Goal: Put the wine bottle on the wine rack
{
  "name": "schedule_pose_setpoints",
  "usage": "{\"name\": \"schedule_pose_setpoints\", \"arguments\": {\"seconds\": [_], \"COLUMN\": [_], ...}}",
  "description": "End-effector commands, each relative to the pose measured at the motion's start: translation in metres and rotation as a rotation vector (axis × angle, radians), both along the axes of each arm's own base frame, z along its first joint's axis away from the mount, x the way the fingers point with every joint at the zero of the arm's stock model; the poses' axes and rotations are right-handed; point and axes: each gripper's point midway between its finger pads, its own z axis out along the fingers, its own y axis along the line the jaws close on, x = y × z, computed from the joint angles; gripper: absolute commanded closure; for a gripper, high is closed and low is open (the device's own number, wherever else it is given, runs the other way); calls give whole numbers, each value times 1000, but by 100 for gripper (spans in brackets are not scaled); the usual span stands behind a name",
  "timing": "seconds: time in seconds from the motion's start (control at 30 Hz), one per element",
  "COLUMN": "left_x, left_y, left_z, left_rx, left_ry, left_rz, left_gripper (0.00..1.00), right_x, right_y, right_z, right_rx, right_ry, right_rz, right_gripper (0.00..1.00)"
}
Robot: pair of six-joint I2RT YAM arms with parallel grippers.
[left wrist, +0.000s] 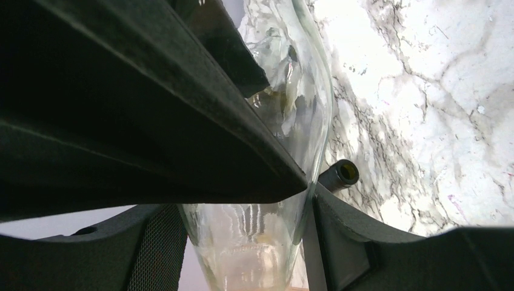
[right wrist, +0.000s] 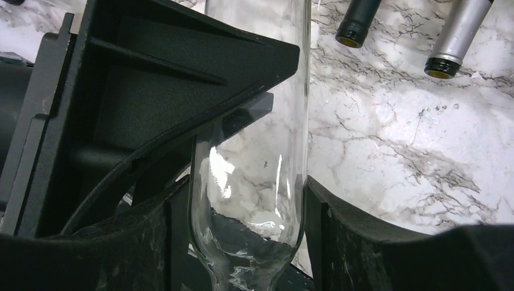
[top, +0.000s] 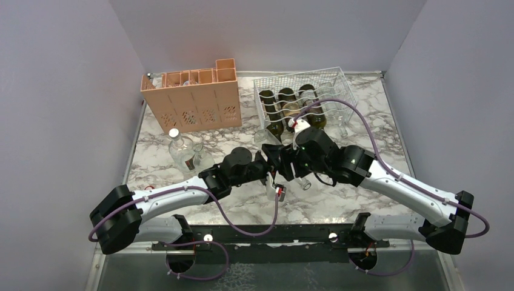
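Marble tabletop point(top: 151, 154) — crate point(top: 194, 103) left, part-filled wine rack point(top: 339, 85) right; wine bottle point(right wrist: 254, 151) held mid-table.

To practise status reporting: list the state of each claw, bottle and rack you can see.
left claw: shut on the clear bottle
right claw: part open around the same clear bottle
clear bottle: gripped by the left claw
wine rack: holds three dark bottles lying down
capped bottle: standing upright
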Motion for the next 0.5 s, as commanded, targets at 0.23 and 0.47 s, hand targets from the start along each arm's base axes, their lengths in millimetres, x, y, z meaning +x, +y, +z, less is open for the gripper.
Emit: {"name": "schedule_pose_setpoints", "arguments": {"seconds": [0.23,0.47], "left_x": [2,3], "left_y": [0,6], "left_z": [55,46], "left_rx": [-178,-173], "left_ry": [-39,-17], "left_rz": [33,57], "left_gripper": [76,4], "right_x": [12,25], "right_y": [1,-11], "right_z": [1,39], "right_rx": [0,83], "right_ry": [-35,-160], "right_rz": [-59,-133], "right_gripper": [70,99]}}
